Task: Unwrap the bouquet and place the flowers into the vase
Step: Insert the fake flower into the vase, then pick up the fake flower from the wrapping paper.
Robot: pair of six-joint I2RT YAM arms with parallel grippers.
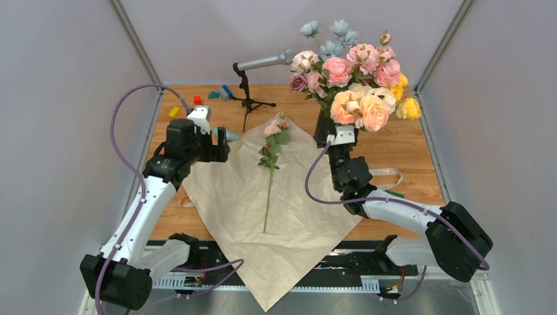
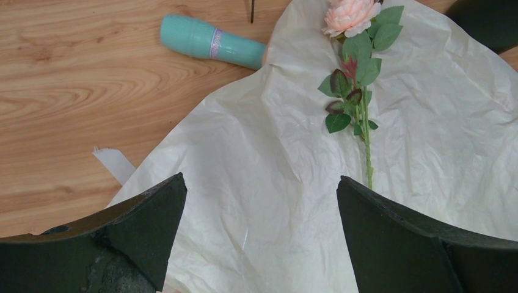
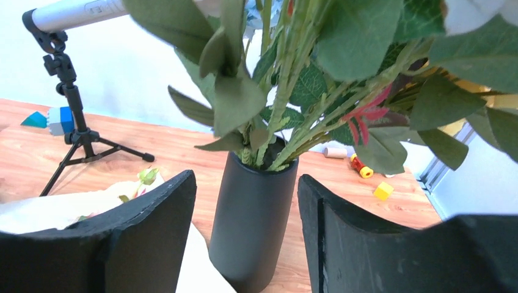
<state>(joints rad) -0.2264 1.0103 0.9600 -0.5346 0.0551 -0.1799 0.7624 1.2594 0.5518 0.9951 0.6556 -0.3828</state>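
The bouquet's beige paper (image 1: 263,223) lies spread flat on the table. A single pink flower (image 1: 270,172) rests on it, bloom pointing away from the arms. The same flower (image 2: 360,104) shows in the left wrist view, ahead and to the right of my open left gripper (image 2: 261,178), which hovers over the paper (image 2: 256,152) with nothing between its jaws. The black vase (image 1: 323,128) stands at the paper's right corner, full of pink, peach and cream blooms (image 1: 358,79). My right gripper (image 3: 245,177) is open just in front of the vase (image 3: 253,226), apart from it and empty.
A teal bottle (image 2: 211,43) lies on the wood beside the paper's left edge. A microphone on a small tripod (image 1: 248,98) stands at the back. Cream ribbon (image 1: 387,174) lies right of the right arm. Small toy blocks (image 3: 383,190) sit behind the vase.
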